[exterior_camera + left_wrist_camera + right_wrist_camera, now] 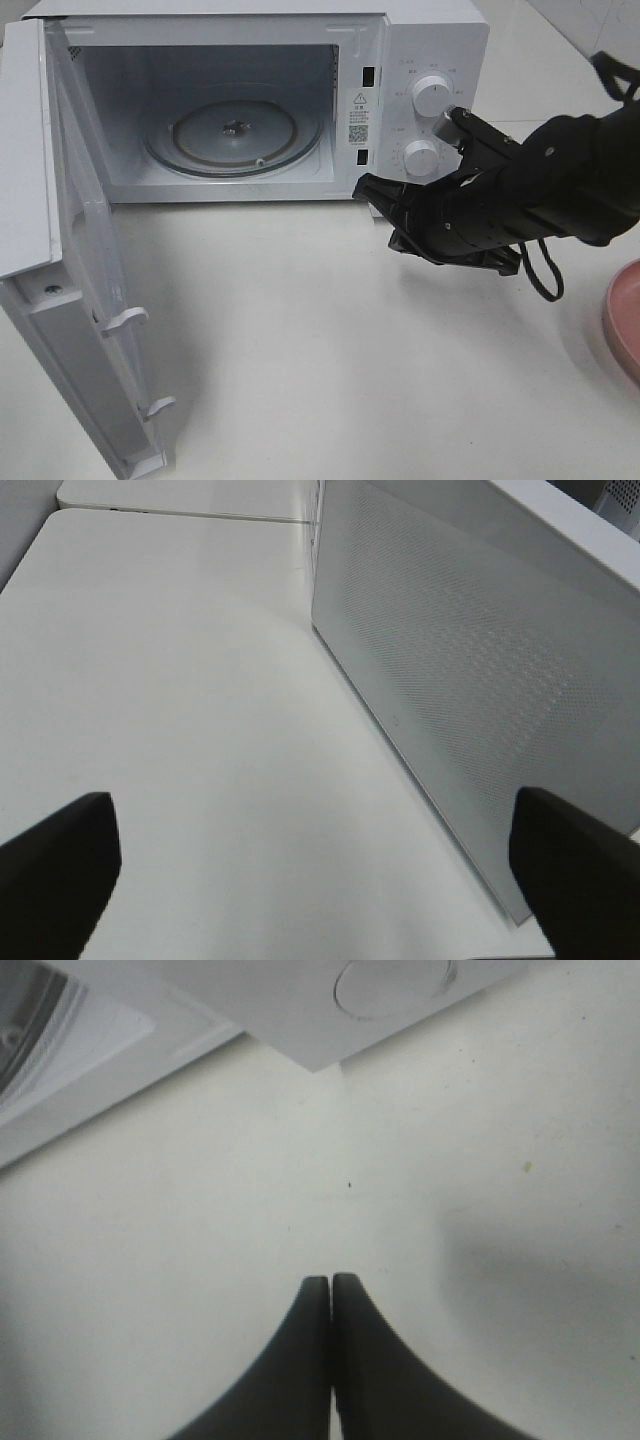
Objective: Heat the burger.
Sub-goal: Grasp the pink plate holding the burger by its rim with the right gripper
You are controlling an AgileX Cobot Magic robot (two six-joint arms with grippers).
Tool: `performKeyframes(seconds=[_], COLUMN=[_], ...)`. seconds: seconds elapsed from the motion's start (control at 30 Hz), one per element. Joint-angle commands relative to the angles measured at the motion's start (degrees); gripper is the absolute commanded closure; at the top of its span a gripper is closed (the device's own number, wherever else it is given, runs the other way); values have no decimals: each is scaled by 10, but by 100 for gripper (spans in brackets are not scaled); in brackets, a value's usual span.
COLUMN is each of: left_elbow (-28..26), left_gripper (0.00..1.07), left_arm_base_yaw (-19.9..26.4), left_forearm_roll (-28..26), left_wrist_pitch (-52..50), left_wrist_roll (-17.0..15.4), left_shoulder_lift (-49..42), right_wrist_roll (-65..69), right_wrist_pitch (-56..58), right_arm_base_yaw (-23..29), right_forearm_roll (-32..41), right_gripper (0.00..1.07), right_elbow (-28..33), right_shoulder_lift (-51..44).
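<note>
the microwave (440,60) stands with its door (80,250) swung wide and its glass tray (235,135) bare, so loading looks like the step in hand. the burger shows in no view; only the edge of a pink plate (625,320) peeks in on the right of the table (350,350). the right fingers (380,195) are clenched on nothing, low in front of the dials. the left fingers (55,880) are spread wide, empty, beside the door. next, the right fingers likely must open and reach for the burger.
</note>
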Motion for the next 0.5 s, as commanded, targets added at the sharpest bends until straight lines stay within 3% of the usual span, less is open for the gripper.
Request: performKeyframes(seconds=[0.03,0.3,0.47,0.5], left_elbow=[1,1,1,1], left_gripper=[9,9,9,9], left_arm_base_yaw=[0,0,0,0], left_forearm_roll=[-6,-6,-6,-6], left_wrist_pitch=[-8,-8,-8,-8], left_wrist_roll=[0,0,0,0], left_shoulder_lift=[-8,-8,-8,-8], right_wrist_roll=[-116,-142,-129,-129], right_wrist_pitch=[109,215,330,330], right_arm_base_yaw=[-24,-53,-64,-64], right_forearm_roll=[-34,-123,-254,-254], right_gripper=[104,103,103,103], right_elbow=[0,0,0,0], right_shoulder_lift=[-34,-72,-119,-119])
